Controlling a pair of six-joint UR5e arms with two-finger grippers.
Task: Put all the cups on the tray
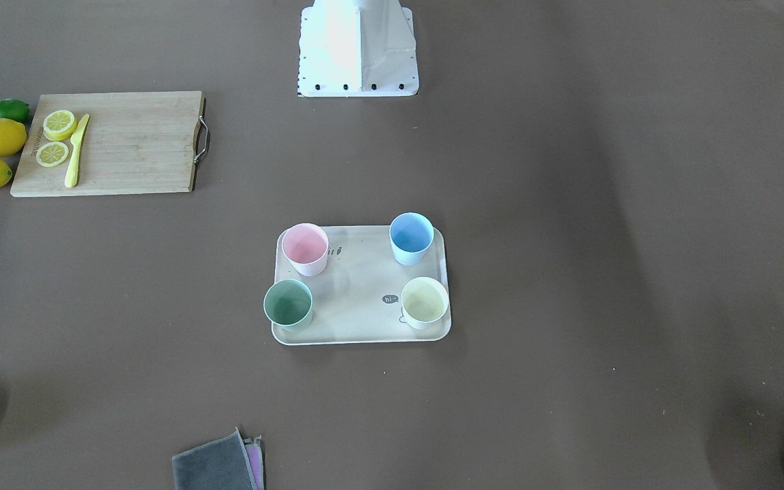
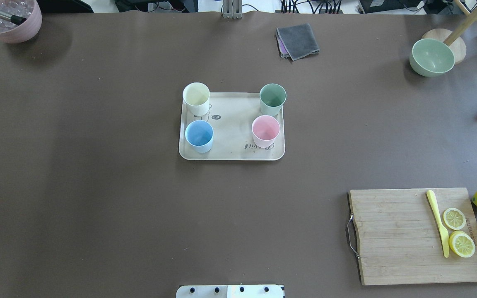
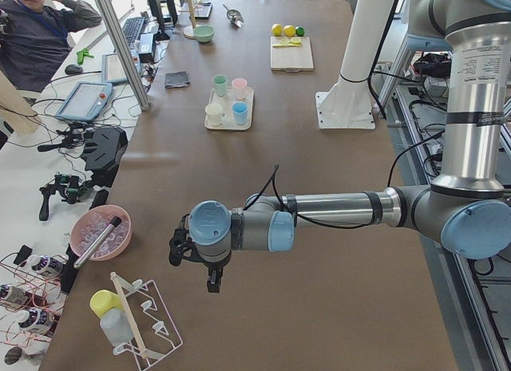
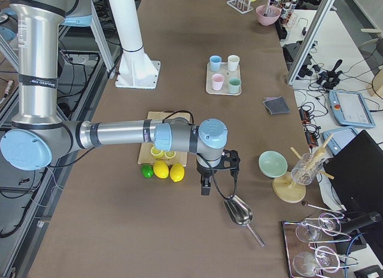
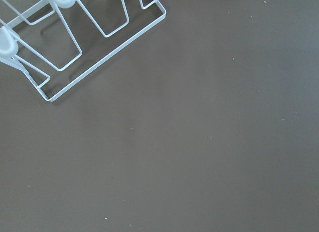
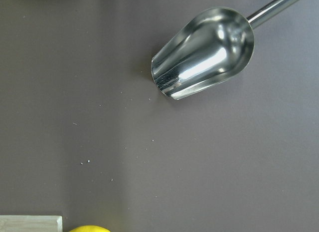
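Observation:
The cream tray [image 2: 232, 138] lies mid-table with all four cups standing upright on it, one near each corner: pink cup [image 2: 266, 130], blue cup [image 2: 199, 135], cream-yellow cup [image 2: 196, 98] and green cup [image 2: 272, 99]. The front-facing view shows the same: tray [image 1: 358, 299], pink [image 1: 305, 248], blue [image 1: 411, 238], yellow [image 1: 425, 302], green [image 1: 288, 304]. My left gripper [image 3: 196, 267] hangs far from the tray near the table's left end. My right gripper [image 4: 218, 181] hangs near the right end. Both are open.
A wooden cutting board [image 2: 396, 236] with lemon slices and a yellow knife lies at the right, lemons beside it. A green bowl [image 2: 432, 57], a grey cloth [image 2: 297, 40] and a pink bowl [image 2: 8, 18] lie at the far edge. A wire rack [image 5: 75, 52] and a metal scoop [image 6: 204, 52] lie under the wrists.

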